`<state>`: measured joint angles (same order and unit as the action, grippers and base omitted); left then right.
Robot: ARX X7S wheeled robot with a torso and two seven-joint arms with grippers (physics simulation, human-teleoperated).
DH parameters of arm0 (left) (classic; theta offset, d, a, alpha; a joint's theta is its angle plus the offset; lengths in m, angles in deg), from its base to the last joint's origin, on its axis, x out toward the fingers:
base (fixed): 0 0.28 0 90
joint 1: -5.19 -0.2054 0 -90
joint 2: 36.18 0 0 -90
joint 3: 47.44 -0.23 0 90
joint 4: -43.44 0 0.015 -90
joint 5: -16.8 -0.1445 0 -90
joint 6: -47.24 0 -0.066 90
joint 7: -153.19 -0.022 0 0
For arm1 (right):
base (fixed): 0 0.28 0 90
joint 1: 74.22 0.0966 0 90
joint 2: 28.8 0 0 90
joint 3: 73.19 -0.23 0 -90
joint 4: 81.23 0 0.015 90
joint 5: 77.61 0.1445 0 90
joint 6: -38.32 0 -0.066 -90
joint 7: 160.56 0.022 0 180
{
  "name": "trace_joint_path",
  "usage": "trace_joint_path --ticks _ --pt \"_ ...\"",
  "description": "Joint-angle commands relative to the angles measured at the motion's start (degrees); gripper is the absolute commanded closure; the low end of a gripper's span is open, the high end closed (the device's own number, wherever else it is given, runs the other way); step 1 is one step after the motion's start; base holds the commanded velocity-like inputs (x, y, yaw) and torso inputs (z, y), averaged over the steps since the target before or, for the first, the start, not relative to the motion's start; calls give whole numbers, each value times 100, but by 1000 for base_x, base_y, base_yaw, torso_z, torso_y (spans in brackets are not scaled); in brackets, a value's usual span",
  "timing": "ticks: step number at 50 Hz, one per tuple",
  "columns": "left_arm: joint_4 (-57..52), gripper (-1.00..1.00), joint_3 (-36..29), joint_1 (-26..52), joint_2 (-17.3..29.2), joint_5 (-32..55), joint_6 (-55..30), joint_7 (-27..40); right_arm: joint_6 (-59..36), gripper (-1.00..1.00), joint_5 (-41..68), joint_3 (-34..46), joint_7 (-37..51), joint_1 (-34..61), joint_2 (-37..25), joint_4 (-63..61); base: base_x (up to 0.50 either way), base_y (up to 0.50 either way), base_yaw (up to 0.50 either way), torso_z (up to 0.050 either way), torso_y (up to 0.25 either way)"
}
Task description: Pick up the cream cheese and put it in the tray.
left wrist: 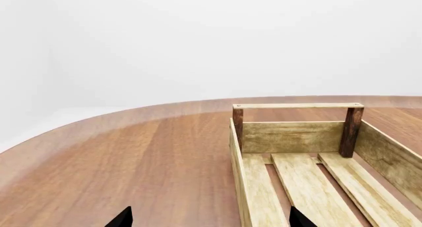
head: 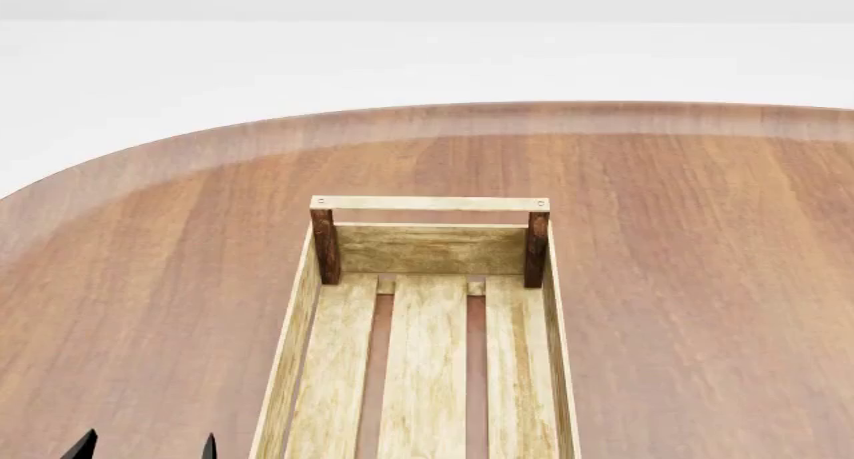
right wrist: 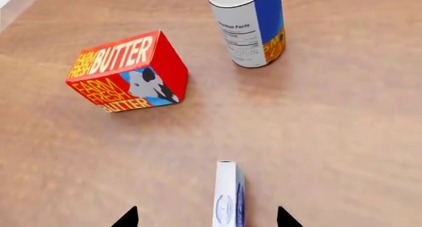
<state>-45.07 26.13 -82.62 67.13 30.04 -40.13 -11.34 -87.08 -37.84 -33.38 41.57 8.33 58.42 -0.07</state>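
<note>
Your cream cheese [right wrist: 228, 195] stands on edge on the table, between the spread fingers of your right gripper [right wrist: 206, 218], butter box [right wrist: 128, 72] at 11 o'clock, can [right wrist: 251, 25] at 12. You're lining up: descend, clamp. Left gripper [left wrist: 209, 220] gapes beside the tray [head: 430, 247]

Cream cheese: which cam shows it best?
Right wrist view. The cream cheese stands on edge on the table between the open right gripper's fingertips, with the butter box and can beyond. Head and left wrist views show none of it, only the tray and table.
</note>
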Motion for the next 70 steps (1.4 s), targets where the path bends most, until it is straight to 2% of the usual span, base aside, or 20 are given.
trace_joint_path --ticks 1,21,32,46,70 --pt "4 -100 -23 6 17 18 7 23 174 -100 -135 77 192 86 -59 489 0 0 0 0 0" --pt "-21 -100 -63 4 60 78 -1 56 220 -100 -90 225 180 511 -309 1472 0 0 0 0 0" --pt "-34 -100 -91 2 80 89 2 85 126 -100 -23 312 243 535 -335 1369 0 0 0 0 0" --pt "-67 -100 -122 -17 109 114 4 119 367 -100 102 120 210 633 -275 1865 0 0 0 0 0" --pt "-9 -100 -172 31 133 143 36 149 543 -100 -41 398 59 722 -380 2256 0 0 0 0 0"
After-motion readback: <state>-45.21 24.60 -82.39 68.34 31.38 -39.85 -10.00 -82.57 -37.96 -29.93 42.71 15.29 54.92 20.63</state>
